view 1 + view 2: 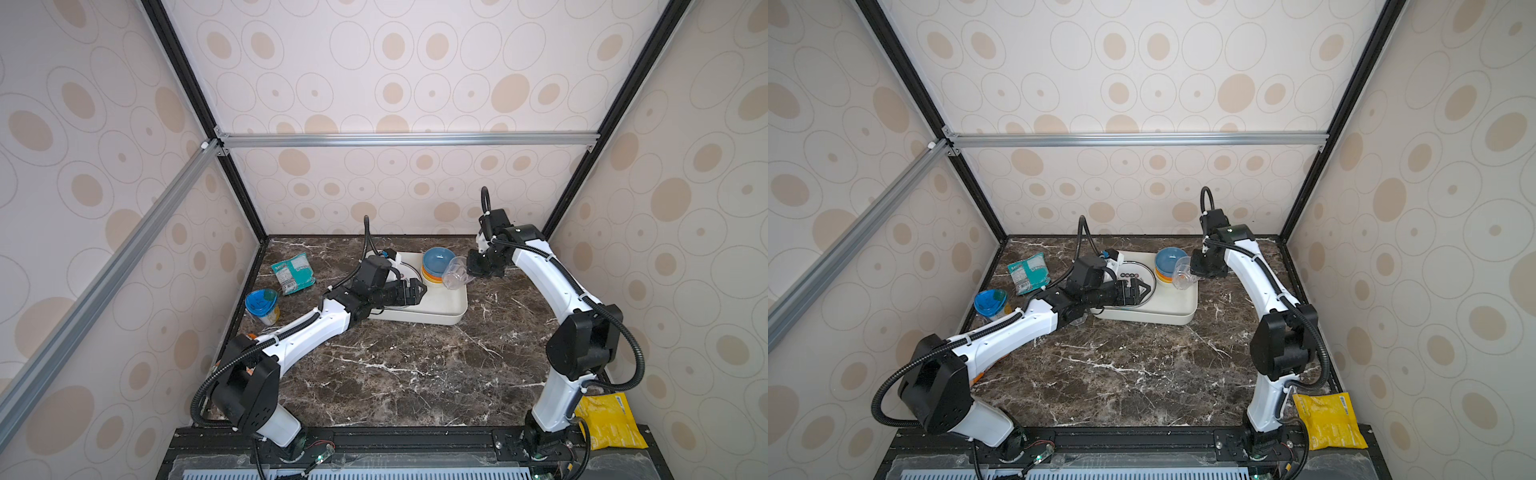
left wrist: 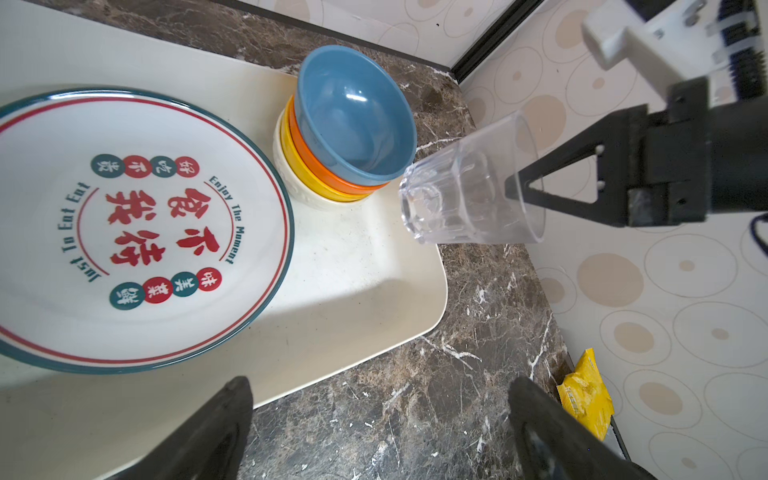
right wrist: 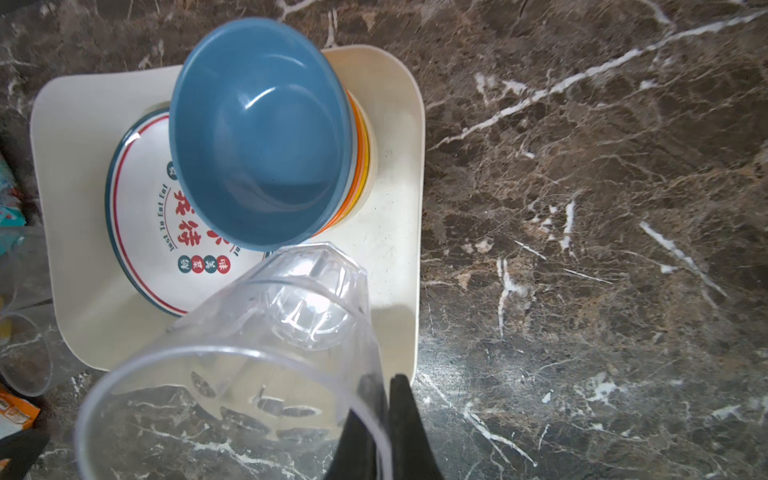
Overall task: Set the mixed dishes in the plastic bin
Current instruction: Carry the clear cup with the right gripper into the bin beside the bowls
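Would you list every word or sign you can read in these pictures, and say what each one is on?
"Enjoy The Moment": plate.
"Just To Eat Eat": same plate.
"好吃不贵" and "味美菜鲜": small circles on the plate, as best I can read them.
Four large red Chinese characters at its centre: turned, not surely readable.
Teal packet, yellow packet, lidded cup: print too small or blurred.

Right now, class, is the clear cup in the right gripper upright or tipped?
Tipped: the clear cup lies nearly sideways, base toward the stacked bowls, mouth toward the right gripper, which pinches its rim.
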### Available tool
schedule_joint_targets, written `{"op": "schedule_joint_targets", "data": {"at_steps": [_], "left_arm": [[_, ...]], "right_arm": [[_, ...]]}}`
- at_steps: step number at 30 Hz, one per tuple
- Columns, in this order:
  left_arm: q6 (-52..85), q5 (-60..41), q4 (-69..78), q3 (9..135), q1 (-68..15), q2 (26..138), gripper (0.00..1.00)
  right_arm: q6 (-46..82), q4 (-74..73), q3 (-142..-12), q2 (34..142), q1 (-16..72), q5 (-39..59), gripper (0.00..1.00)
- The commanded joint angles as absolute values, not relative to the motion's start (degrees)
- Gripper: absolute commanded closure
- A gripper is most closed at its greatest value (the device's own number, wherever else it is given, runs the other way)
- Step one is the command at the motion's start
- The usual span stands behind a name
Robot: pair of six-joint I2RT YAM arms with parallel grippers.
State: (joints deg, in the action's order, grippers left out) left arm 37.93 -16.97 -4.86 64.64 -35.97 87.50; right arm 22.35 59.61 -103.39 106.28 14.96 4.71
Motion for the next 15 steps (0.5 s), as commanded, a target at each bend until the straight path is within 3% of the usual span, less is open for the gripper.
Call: {"op": "schedule_joint_targets", "data": {"at_steps": [1,15], "left_arm": [[38.69,-15.71,-3.83,63.93,-35.39,85.88,0.04],[39.62,-15.51,-3.03,62.05,-34.71,84.68,0.04]], "right_arm": [[21.1,61.78,-105.29,107.86,16.48,4.77,1.0],[20.37,62.25,-105.41,114.02,20.04,3.21,1.0]]}}
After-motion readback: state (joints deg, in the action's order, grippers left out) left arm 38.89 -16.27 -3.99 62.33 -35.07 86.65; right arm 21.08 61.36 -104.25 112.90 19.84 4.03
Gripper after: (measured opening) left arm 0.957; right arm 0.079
